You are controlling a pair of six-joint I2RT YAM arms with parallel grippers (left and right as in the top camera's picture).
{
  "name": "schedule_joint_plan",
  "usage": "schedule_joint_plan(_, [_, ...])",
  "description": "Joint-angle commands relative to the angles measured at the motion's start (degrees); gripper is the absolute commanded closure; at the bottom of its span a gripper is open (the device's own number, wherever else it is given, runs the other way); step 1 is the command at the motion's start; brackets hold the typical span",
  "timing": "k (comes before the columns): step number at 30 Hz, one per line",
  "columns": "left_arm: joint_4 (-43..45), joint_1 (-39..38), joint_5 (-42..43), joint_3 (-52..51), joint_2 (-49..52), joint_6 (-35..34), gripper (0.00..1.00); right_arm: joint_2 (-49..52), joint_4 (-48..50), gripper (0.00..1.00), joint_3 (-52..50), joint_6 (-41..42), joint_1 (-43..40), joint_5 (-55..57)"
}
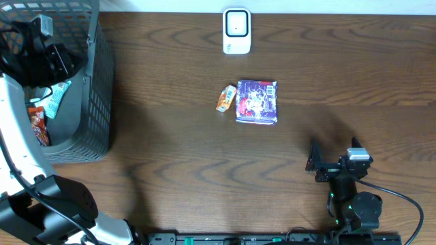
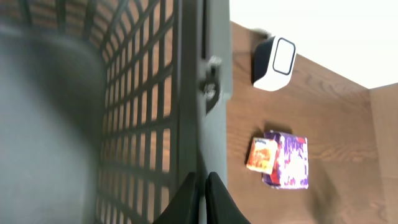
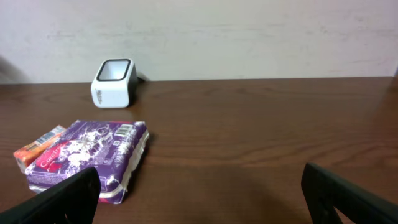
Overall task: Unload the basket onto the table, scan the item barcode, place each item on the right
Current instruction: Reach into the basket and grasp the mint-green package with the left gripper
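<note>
Near the tabletop's middle our purple packet (image 1: 257, 102) waits, unscanned we'd say, scanner (image 1: 237, 30) at the far edge; right fingers (image 3: 59, 199) gape empty, left fingers (image 2: 186, 202) pinched shut over the basket (image 1: 95, 102).

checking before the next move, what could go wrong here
1. The small orange box sits right beside the flat purple packet; a grasp on either could shove the other.
2. The shut left gripper hangs close to the wall of the grey mesh basket and might snag it.
</note>
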Motion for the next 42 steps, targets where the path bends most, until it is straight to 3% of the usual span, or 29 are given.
schedule_joint_plan(1, [3.2,0.2,-0.7,-0.3,-0.4,-3.5,0.93,-0.3,-0.2,0.01,-0.1,0.6,-0.9,0.3])
schedule_joint_plan(8, [17.7,0.7,-1.6,-0.3,-0.4,-26.9,0.92,-0.3,-0.2,0.01,-0.1,0.6,-0.9,0.3])
schedule_joint_plan(11, [22.3,0.0,-6.6,-0.3,-0.4,-32.8,0.93,-0.3,-0.2,0.01,-0.1,0.6,-0.9,0.3])
schedule_joint_plan(17, [23.2,-4.8,-21.4,-0.3,1.1,-32.1,0.92,-0.3,-0.2,0.01,-0.1,0.6,-0.9,0.3])
schedule_joint_plan(21, [24.9,-8.1,-22.7,-0.3,4.1,-27.9,0.92,-0.3,-0.2,0.01,-0.1,0.6,-0.9,0.3])
schedule_joint_plan(31, [25.7,-9.7,-22.5,-0.3,8.0,-27.5,0.92,-0.3,-0.2,0.01,-0.1,0.6,-0.9,0.3])
schedule_joint_plan(42, [25.7,-8.0,1.4,-0.3,8.0,-24.0,0.92,-0.3,-0.2,0.01,-0.1,0.6,-0.9,0.3])
